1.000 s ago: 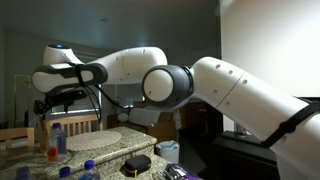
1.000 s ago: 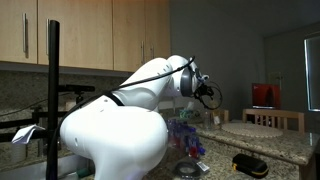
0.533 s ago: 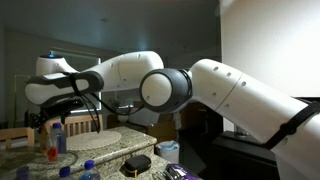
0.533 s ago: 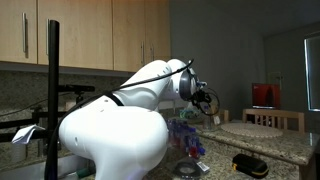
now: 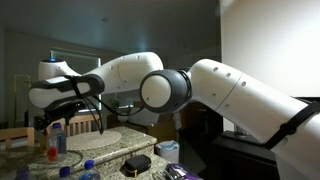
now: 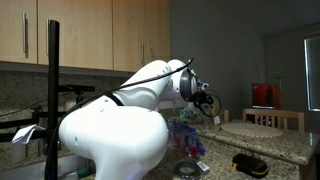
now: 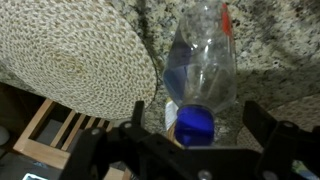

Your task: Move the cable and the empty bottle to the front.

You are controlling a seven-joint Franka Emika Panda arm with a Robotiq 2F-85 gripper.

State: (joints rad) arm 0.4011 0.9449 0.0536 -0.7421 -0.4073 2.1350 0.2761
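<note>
Our tool hangs, jaws wide apart, above the empty bottle, which stands on the counter just beside the woven mat. We should centre its blue cap between the jaws, descend straight, and close gently.

Glossy white arm — black joints
</note>
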